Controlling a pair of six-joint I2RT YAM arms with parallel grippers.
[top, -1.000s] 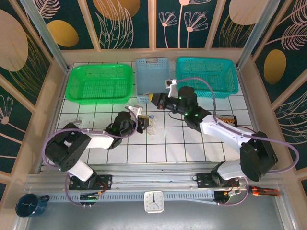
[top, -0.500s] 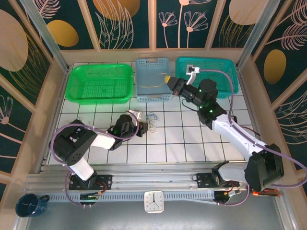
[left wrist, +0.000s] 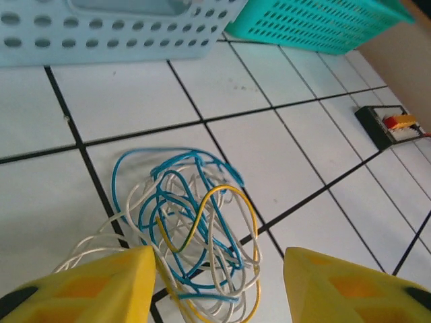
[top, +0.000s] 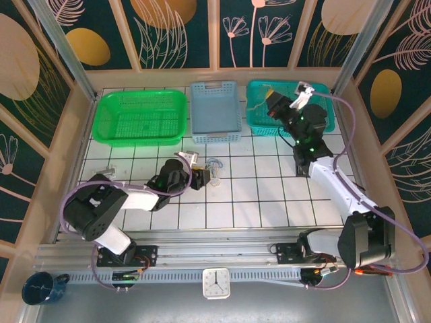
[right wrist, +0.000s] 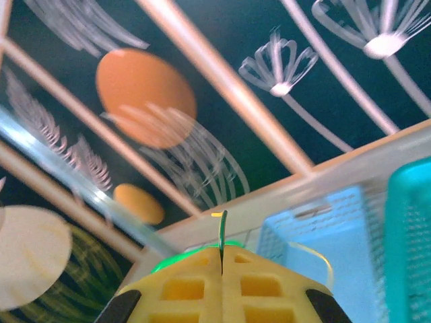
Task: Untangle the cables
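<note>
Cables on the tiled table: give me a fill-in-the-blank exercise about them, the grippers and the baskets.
1. The left gripper hovers over the cable tangle, jaws ____.
2. The tangle holds white, yellow and ____ cables.
3. The right gripper, shut on a thin cable, is above the rightmost basket, which is ____.
4. The leftmost basket is ____.
Missing words: open, blue, teal, green.
</note>
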